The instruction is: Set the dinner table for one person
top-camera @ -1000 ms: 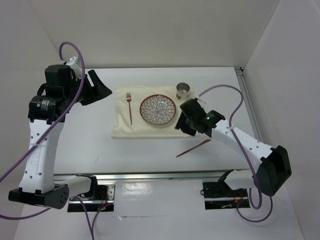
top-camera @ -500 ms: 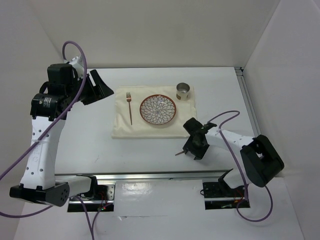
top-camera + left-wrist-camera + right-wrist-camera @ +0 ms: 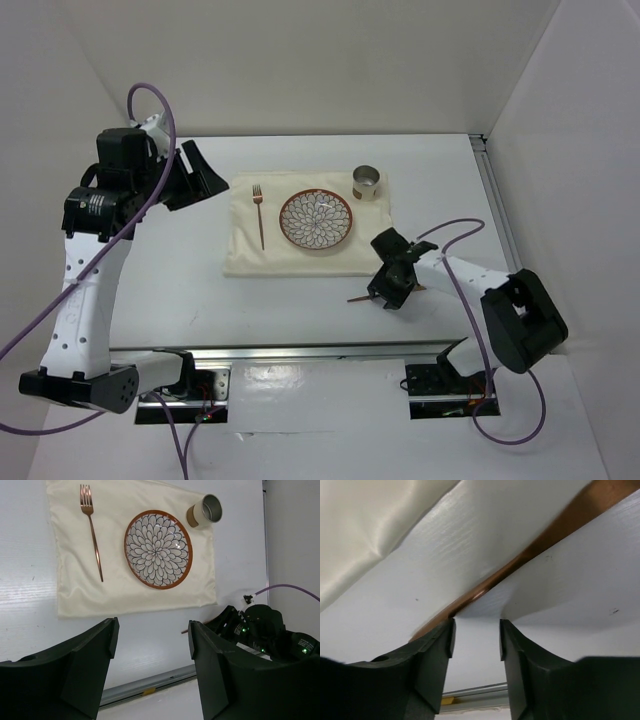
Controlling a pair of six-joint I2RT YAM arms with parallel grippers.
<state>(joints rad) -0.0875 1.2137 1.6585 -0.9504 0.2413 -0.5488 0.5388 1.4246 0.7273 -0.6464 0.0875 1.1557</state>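
A cream cloth [image 3: 300,262] lies on the white dinner table [image 3: 170,300]. On the cloth are a copper fork [image 3: 259,215], a patterned plate [image 3: 316,221] and a metal cup [image 3: 367,182]. A thin copper utensil [image 3: 357,298] lies on the bare table in front of the cloth's front right corner, mostly hidden under my right gripper [image 3: 386,293]. In the right wrist view the utensil [image 3: 530,550] runs diagonally just past my open right gripper [image 3: 476,630], touching the left fingertip [image 3: 447,627]. My left gripper [image 3: 208,178] is open, empty and raised left of the cloth, as the left wrist view [image 3: 152,630] shows.
A metal rail [image 3: 300,352] runs along the table's near edge. White walls stand at the back and both sides. A second rail [image 3: 500,215] runs along the right edge. The right arm's purple cable [image 3: 455,225] loops above the table.
My right gripper has swung from above the cloth's right edge down to the table over the copper utensil. The utensil's left end has shifted slightly back. The left arm has barely moved.
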